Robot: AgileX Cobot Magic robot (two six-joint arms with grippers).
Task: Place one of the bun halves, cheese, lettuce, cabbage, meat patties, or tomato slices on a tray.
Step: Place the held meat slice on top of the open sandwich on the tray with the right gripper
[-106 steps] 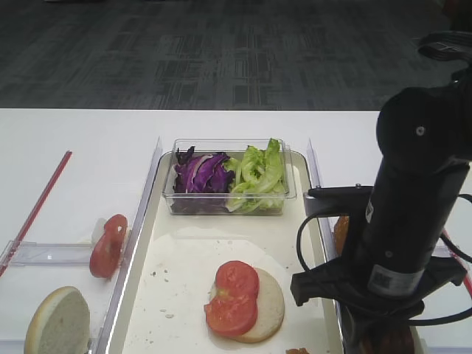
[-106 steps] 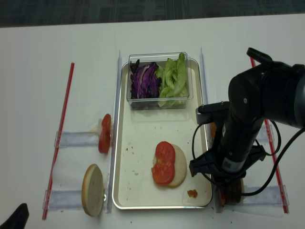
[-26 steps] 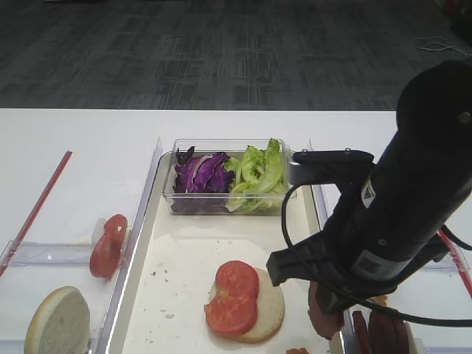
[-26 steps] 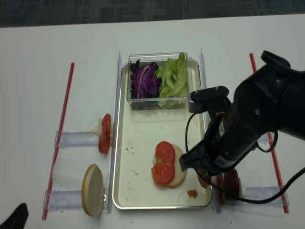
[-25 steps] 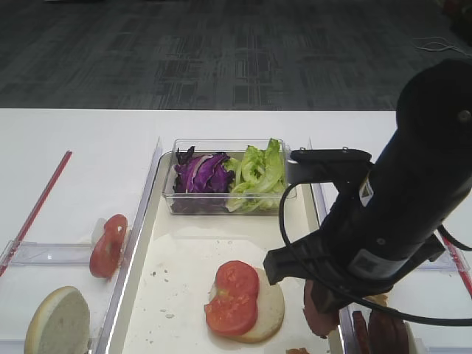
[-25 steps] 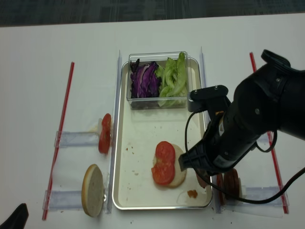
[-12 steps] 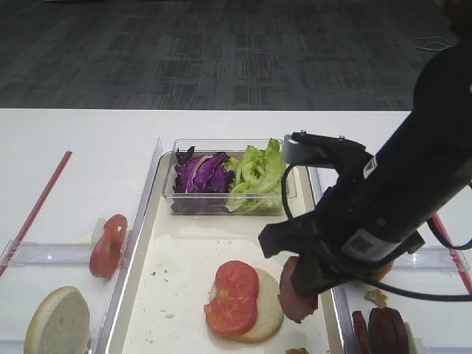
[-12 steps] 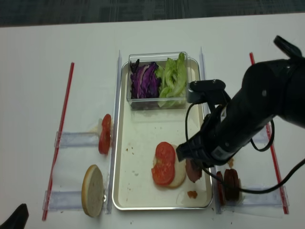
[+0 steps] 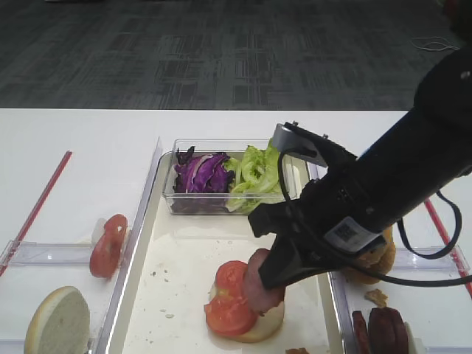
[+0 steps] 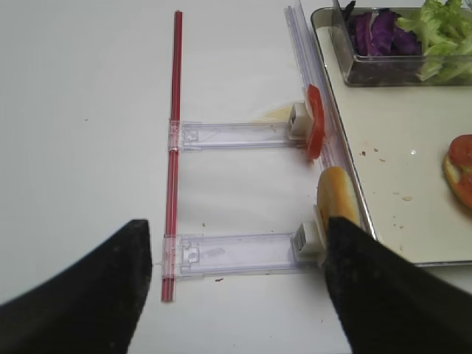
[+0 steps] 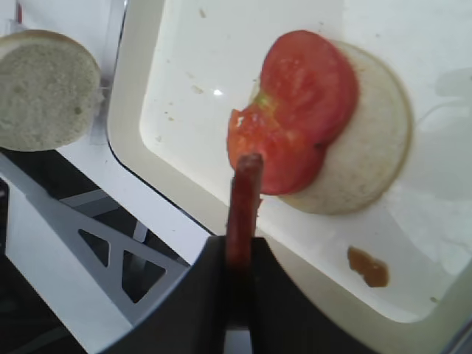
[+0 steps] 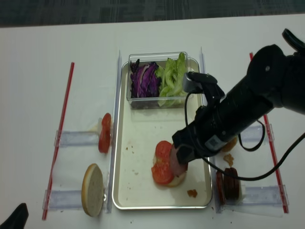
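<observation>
Meat patty (image 11: 243,199), held edge-on, is clamped between the closed fingers of the right gripper (image 11: 237,254) and hangs directly over the stacked tomato slices (image 11: 295,122) that lie on a bun half (image 11: 372,158) in the near part of the tray (image 9: 184,295). The exterior views show the patty (image 12: 178,160) upright and at or just above the tomato; contact cannot be confirmed. Step in hand, by my judgement: delivery of the patty to the tray, in its last stage, above the open sandwich. Next move calls for lowering and tilting the patty so its face, not its rim, meets the tomato, then parting the fingers; released upright, it may roll or topple off the bun. Further patties (image 12: 228,185) stand in the rack right of the tray. Left gripper (image 10: 243,295) hangs over the left racks, fingers well apart, holding nothing, close to another bun half (image 10: 338,198) standing on edge.
</observation>
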